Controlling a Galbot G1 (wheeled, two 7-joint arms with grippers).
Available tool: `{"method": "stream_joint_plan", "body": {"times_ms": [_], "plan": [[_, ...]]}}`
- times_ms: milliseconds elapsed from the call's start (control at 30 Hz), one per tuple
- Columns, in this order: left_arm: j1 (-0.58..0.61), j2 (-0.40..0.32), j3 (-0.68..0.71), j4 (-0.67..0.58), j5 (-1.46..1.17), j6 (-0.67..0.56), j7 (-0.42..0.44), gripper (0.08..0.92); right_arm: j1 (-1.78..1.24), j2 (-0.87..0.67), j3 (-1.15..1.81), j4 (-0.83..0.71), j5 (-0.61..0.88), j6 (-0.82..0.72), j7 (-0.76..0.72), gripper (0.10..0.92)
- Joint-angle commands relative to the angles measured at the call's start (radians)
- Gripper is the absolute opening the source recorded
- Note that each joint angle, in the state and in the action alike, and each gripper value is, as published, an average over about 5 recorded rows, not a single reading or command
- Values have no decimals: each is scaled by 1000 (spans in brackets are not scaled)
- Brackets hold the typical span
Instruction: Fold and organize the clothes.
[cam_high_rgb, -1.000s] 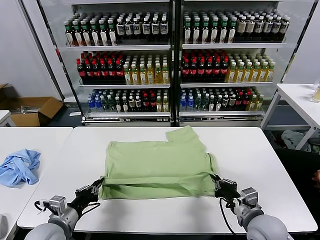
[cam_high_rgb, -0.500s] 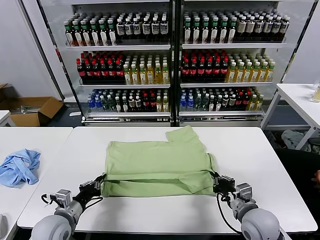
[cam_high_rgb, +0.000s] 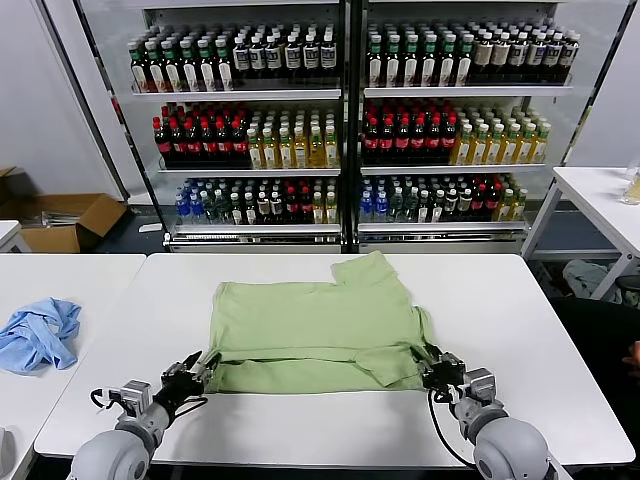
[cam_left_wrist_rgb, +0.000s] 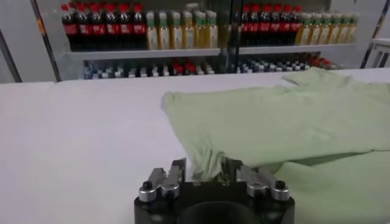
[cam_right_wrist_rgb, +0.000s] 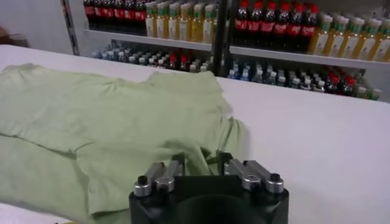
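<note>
My head camera looks forward and down over the white bench (cam_high_rgb: 500, 330) toward the drink shelves (cam_high_rgb: 345, 130). Each wrist camera sits low and close behind its own fingers, facing those same shelves. All three share the green polo shirt (cam_high_rgb: 315, 330).

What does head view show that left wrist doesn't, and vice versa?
Head only: the light blue garment on the side table, the right gripper at the shirt's right near corner, and the whole white table. Left wrist only: a close look at the left gripper, jaws parted with the shirt's corner between them. Both: the green shirt lying partly folded, and the drinks shelves behind.
</note>
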Motion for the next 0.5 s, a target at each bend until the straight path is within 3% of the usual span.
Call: {"method": "stream_joint_plan", "body": {"times_ms": [33, 267, 500], "plan": [[85, 5, -56, -108, -93, -32, -10, 575, -104, -24, 103, 95, 31, -4, 4, 604], [136, -26, -24, -184, -89, 57, -53, 774, -175, 0, 127, 115, 35, -22, 25, 793], [106, -44, -7, -119, -61, 126, -110, 822, -167, 27, 85, 85, 22, -47, 40, 822]]}}
